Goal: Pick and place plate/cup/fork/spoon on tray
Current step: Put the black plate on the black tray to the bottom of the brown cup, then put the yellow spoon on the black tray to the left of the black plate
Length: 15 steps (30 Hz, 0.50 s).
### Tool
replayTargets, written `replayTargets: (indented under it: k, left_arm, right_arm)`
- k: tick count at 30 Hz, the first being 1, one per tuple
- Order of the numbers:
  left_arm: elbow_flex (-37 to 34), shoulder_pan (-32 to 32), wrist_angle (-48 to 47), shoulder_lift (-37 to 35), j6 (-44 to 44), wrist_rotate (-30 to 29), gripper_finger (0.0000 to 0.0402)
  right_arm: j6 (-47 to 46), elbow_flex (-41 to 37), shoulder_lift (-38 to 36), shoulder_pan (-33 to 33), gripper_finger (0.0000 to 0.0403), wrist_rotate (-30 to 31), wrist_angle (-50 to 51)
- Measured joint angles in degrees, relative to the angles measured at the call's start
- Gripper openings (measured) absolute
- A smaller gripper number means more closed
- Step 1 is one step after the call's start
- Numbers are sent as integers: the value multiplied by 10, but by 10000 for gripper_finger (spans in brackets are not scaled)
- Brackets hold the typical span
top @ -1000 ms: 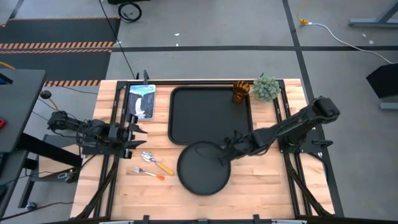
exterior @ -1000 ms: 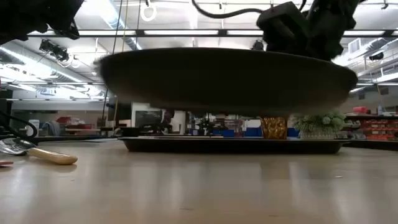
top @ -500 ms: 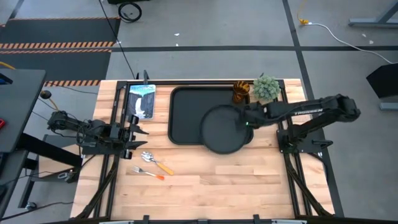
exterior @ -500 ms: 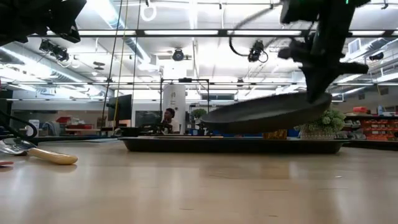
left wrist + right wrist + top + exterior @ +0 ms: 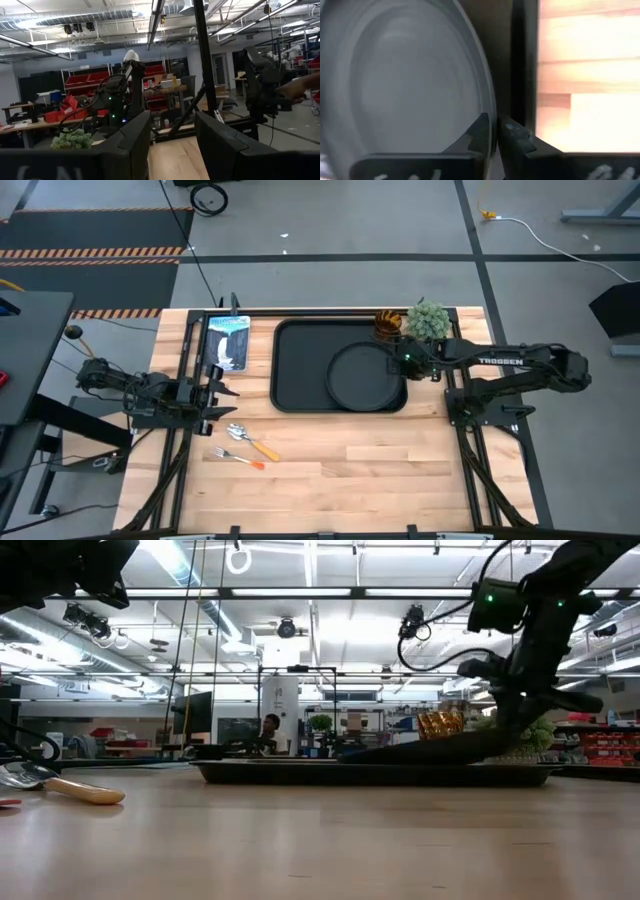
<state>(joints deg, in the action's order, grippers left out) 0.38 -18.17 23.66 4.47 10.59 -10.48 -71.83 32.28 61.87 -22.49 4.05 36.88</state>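
Observation:
The round black plate (image 5: 362, 376) lies over the right half of the black tray (image 5: 300, 370). It is tilted: its left edge rests on the tray (image 5: 250, 772) and its right edge is raised (image 5: 470, 745). My right gripper (image 5: 404, 363) is shut on the plate's right rim. The amber cup (image 5: 387, 326) stands at the tray's far right corner. The fork (image 5: 236, 456) and the spoon (image 5: 252, 443) lie on the wood at the near left. My left gripper (image 5: 172, 145) is open and empty at the table's left side (image 5: 215, 395). My right gripper pinches the plate's rim (image 5: 491, 117) on the side toward the table's right edge, one finger (image 5: 479, 134) over the plate's inner face and the other (image 5: 514, 136) outside the rim. The fingers come from the table's right, slanting down. The plate's held side is raised and its opposite edge rests on the tray.
A small green plant (image 5: 428, 320) stands right of the cup, close to my right arm. A blue-and-white picture card (image 5: 229, 342) lies left of the tray. Bare wood (image 5: 400, 470) spans the table's near side. A person sits far behind the table (image 5: 270, 730).
My right gripper has carried the plate from above the table's near middle toward the far and right edges, over the tray, and down. The plate has gone from lifted clear to tilted, with its left edge on the tray.

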Motion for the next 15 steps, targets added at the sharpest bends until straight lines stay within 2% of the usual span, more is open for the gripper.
replayTargets:
  k: [6, 11, 15]
  left_arm:
    - [0, 0, 0, 0, -23, 0, 162]
    - [0, 1, -11, 0, -57, -3, 162]
    - [0, 1, -50, 0, -97, -62, 162]
  right_arm:
    - [31, -1, -3, -10, 77, 2, 3]
    - [86, 26, -23, -10, 110, 1, 75]
    - [152, 33, -45, -4, 128, 24, 76]
